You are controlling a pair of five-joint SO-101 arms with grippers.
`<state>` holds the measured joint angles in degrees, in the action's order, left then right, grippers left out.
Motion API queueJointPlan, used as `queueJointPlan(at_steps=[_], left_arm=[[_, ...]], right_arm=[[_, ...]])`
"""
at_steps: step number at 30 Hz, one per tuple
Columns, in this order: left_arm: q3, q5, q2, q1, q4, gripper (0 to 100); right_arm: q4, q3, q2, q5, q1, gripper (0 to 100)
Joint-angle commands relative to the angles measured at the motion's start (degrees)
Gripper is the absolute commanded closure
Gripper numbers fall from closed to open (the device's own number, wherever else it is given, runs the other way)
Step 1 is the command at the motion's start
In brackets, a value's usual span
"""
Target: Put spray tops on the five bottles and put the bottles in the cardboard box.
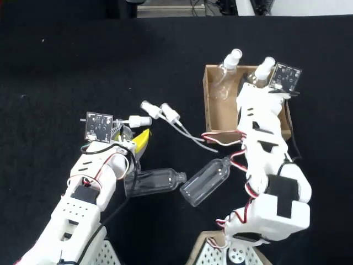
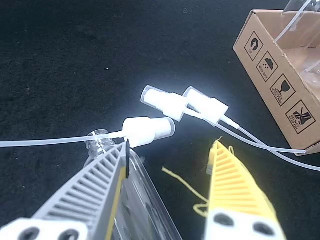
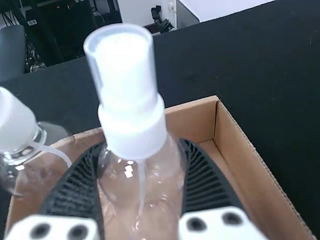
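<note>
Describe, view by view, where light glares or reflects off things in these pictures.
High view: the two lying bottles carry small white highlights, and the black table shows hardly any shadows. Left wrist view: the three spray tops glare bright white against the table. Right wrist view: the capped bottle reflects specks of light on its clear body.

Within the right gripper a capped bottle is held, inside the cardboard box; a second capped bottle is set beside it. Just ahead of the left gripper a spray top is laid at an open bottle, with two further spray tops beyond.
</note>
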<state>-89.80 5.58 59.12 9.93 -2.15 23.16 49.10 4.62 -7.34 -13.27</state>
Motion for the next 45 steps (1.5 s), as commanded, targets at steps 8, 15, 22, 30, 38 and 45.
queueJointPlan(at_steps=[8, 15, 22, 30, 38, 45], left_arm=[[0.48, 0.35, 0.79, 0.31, 1.41, 75], [0.48, 0.35, 0.79, 0.31, 1.41, 75], [0.48, 0.35, 0.79, 0.31, 1.41, 75], [0.40, 0.35, 0.79, 0.31, 1.41, 75], [0.40, 0.35, 0.79, 0.31, 1.41, 75], [0.40, 0.35, 0.79, 0.31, 1.41, 75]], right_arm=[[1.93, -7.25, 3.21, 4.40, -0.70, 98.7], [1.93, -9.98, 6.64, 4.40, -0.70, 98.5], [1.85, -11.82, 7.16, 4.40, -0.79, 98.6], [1.76, -11.91, 7.25, 4.13, -0.62, 98.4], [1.93, -12.88, 7.25, 4.40, -0.35, 98.3], [1.58, -16.75, 10.15, 4.40, -0.53, 98.3]])
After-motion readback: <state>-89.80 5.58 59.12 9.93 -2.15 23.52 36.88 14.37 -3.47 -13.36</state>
